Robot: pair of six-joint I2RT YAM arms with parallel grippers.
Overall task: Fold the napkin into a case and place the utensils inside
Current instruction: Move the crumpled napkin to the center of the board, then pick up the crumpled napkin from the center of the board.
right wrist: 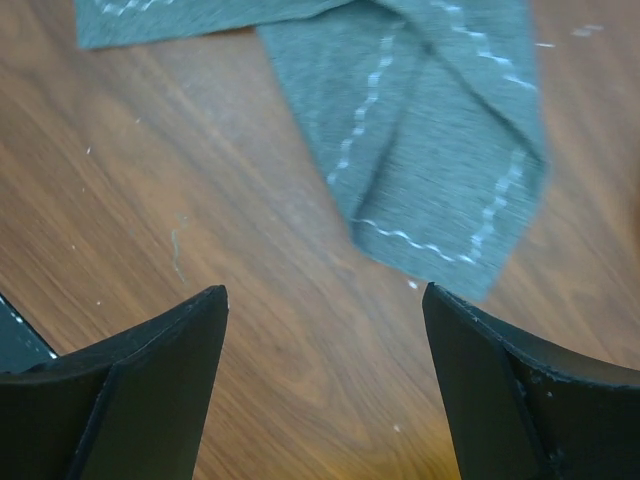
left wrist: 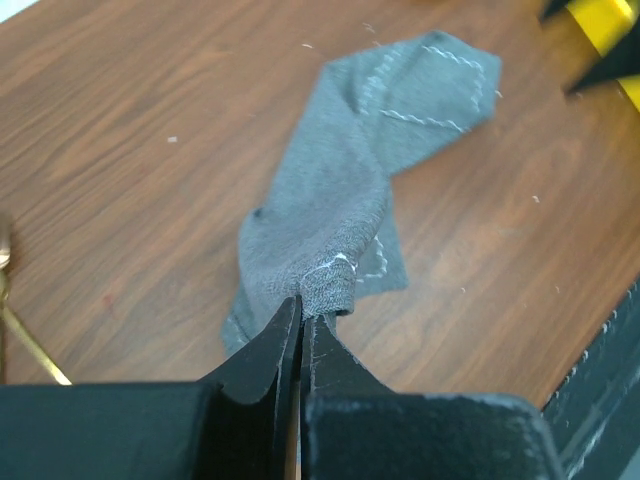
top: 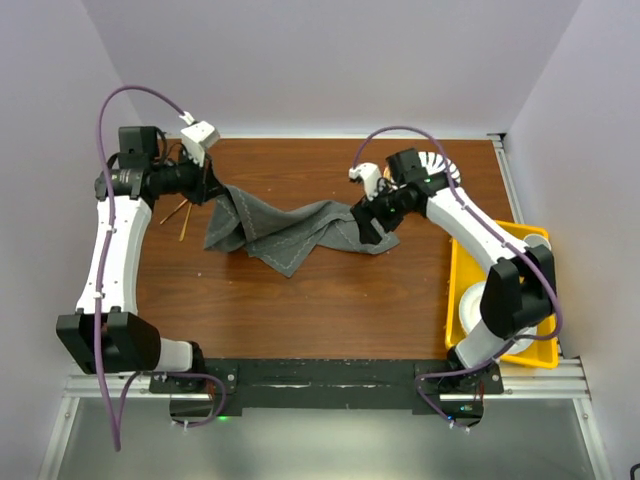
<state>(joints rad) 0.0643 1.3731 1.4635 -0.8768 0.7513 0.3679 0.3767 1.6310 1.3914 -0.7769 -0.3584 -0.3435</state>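
Observation:
The dark grey napkin (top: pixel 285 232) lies bunched and twisted across the middle of the table; no case is in view. My left gripper (top: pixel 213 190) is shut on the napkin's left corner (left wrist: pixel 330 285), which is lifted high off the wood. My right gripper (top: pixel 372 222) stands open just off the napkin's right end (right wrist: pixel 430 130), with only bare table between its fingers (right wrist: pixel 325 290). The gold utensils (top: pixel 180 215) lie on the table left of the napkin, partly under my left arm. Two thin handles show in the left wrist view.
A striped plate (top: pixel 443 163) sits at the back right, mostly hidden behind my right arm. A yellow bin (top: pixel 470 270) holding something white stands at the table's right edge. White walls close in the back and both sides.

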